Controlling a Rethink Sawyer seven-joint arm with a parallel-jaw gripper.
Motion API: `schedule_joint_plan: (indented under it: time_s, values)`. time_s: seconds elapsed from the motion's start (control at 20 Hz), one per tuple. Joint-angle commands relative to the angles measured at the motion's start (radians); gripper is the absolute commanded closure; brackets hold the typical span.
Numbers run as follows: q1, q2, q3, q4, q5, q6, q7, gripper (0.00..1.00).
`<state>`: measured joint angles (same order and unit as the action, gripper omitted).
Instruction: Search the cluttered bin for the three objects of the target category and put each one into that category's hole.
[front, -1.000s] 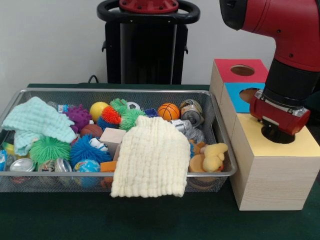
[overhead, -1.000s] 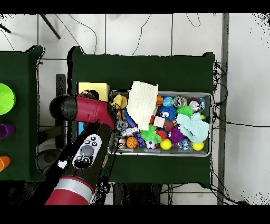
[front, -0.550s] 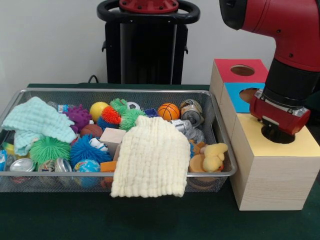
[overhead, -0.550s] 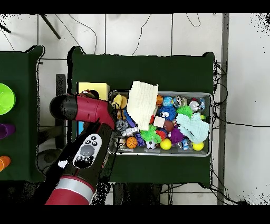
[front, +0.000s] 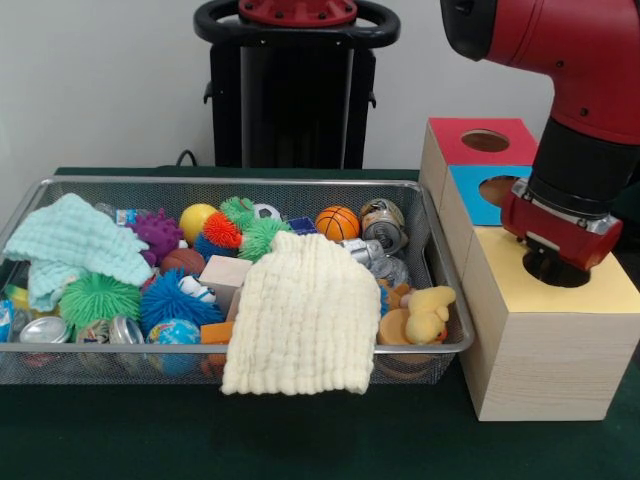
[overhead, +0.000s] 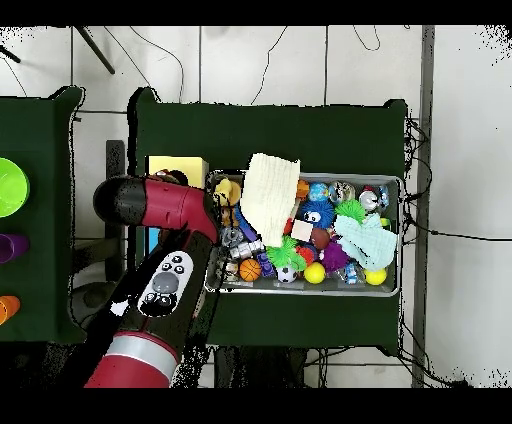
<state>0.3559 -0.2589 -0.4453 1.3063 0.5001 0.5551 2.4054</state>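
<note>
**Inspector A:** We start with the worktop, green across the lower frame. On it, the arm descends from the upper right, and its hand sits over the dark hole in the yellow-topped box at right centre. Is the hand holding anything?

**Inspector B:** We cannot tell; the wrist housing hides the fingertips in both views, so whether they are apart or together is unknown. We judge this a drop-off position, nothing more.

**Inspector A:** And the stock?

**Inspector B:** The wire bin at centre left remains crowded. A cream cloth overhangs its front rim and a mint cloth lies at upper left. Cans, a basketball and a duck toy show beside them. We cannot name the target category, so the count delivered is unconfirmed.
</note>
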Motion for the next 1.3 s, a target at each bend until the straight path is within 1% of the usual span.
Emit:
schedule_joint_plan:
  time_s: [0.05,0.5,1.3]
  values:
    - [-0.042,0.061,0.066,-0.031,0.001,0.162,0.189,1.00]
    - [-0.048,0.065,0.057,-0.058,-0.001,0.191,0.188,1.00]
    - [-0.081,0.037,0.048,-0.075,-0.014,0.246,0.165,1.00]
